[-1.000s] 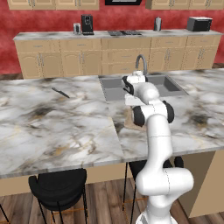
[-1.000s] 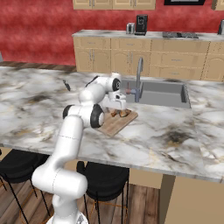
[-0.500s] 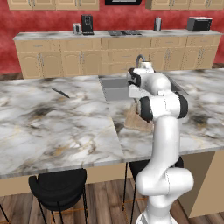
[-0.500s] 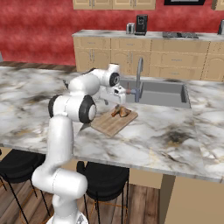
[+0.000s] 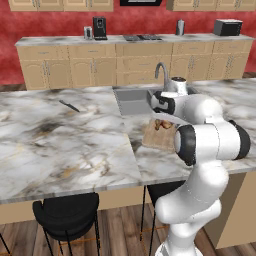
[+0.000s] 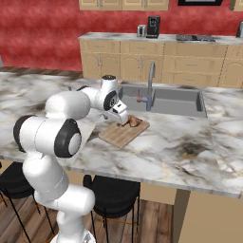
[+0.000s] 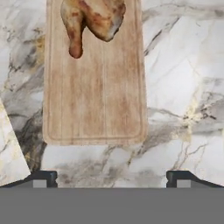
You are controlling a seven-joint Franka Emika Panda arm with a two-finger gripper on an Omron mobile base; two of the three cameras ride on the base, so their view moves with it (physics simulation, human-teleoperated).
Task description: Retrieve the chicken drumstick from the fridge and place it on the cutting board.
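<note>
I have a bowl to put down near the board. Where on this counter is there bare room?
The marble left of the sink is bare apart from a small dark knife. The cutting board is free at its near end; the chicken drumstick takes the far end. Near the faucet, arm and gripper crowd things.

White jointed arm with dark joints, bent sharply at the elbow and folded back on itself, forearm reaching forward at counter height. Two-finger dark claw (image 7: 111,179) pointing downward, finger tips (image 7: 41,178) spread wide apart, nothing between them. Wrist and hand (image 6: 116,110) held out ahead of the elbow.
</note>
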